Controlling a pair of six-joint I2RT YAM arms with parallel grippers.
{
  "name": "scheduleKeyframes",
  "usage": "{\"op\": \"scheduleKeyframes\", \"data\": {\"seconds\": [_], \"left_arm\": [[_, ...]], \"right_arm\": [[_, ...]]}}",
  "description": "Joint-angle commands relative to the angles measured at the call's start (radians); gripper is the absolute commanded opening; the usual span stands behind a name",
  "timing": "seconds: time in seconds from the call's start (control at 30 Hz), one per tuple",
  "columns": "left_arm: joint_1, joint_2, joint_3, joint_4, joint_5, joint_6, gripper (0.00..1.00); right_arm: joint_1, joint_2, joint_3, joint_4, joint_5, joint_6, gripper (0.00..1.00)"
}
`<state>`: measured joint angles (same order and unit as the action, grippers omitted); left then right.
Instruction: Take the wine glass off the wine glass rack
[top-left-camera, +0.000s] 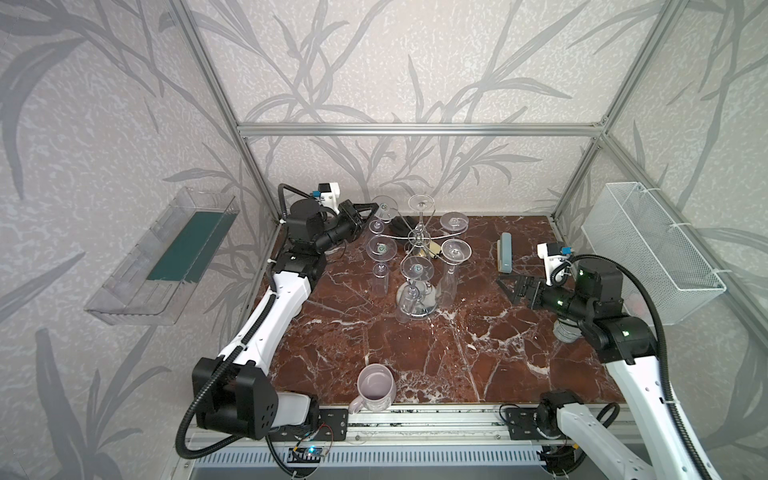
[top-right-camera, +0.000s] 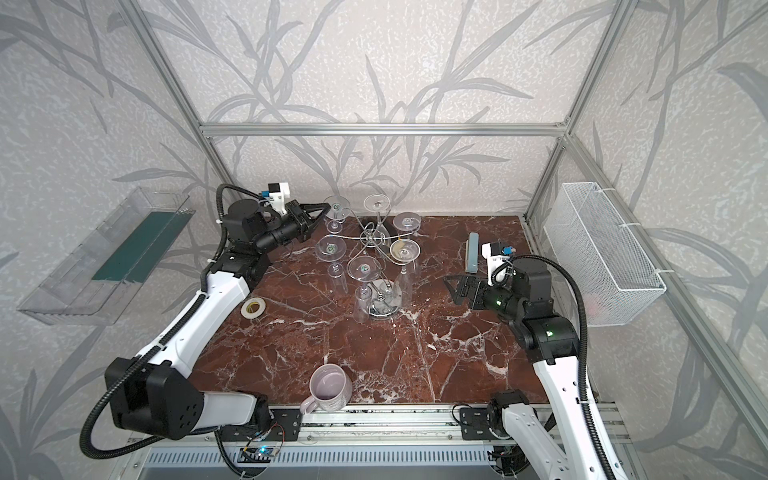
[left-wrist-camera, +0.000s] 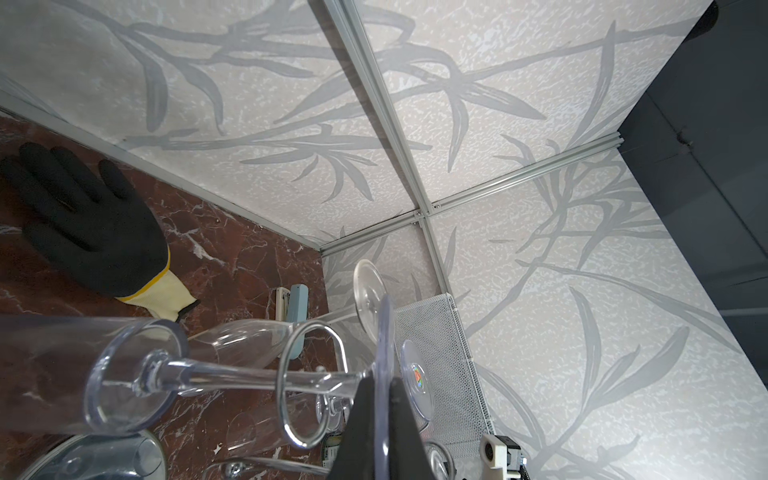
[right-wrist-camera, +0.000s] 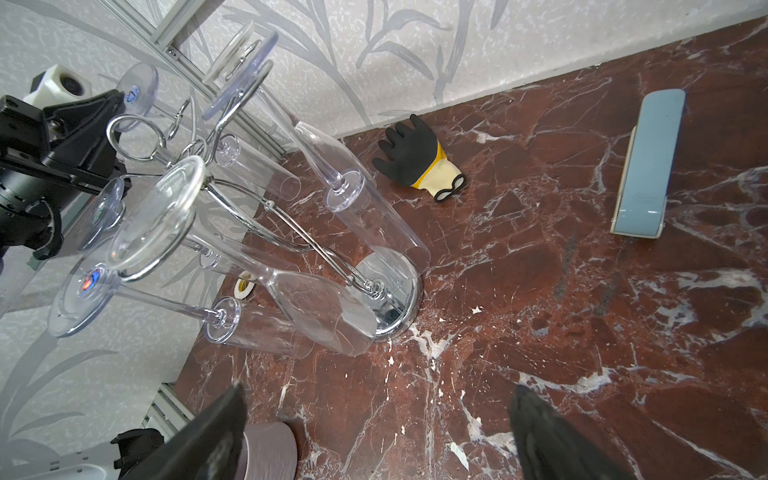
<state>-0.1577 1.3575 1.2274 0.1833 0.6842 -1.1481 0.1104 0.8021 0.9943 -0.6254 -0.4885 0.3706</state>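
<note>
Your left gripper is pinched shut on the flat foot of the wine glass. The glass hangs bowl-down on the far left arm of the wine glass rack, its stem threaded through the scroll loop. Holding the foot looks sensible, since that leaves the stem free to slide out through the loop's open side. Your right gripper hovers wide open and empty, well apart on the rack's right, probably free to steady the base.
</note>
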Motion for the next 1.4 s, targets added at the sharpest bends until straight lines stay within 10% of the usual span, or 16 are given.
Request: {"op": "scheduleKeyframes", "data": {"seconds": [0.0,1.37], "left_arm": [[-0.004,-0.008,0.062,0.012,0.018,-0.014,0.00],[-0.048,0.010,0.046,0.061,0.184,-0.096,0.00]], "right_arm": [[0.004,-0.012,0.023,-0.005,-0.017,0.003,0.96],[0.003,-0.074,0.014,-0.056,0.003,0.011,0.96]]}}
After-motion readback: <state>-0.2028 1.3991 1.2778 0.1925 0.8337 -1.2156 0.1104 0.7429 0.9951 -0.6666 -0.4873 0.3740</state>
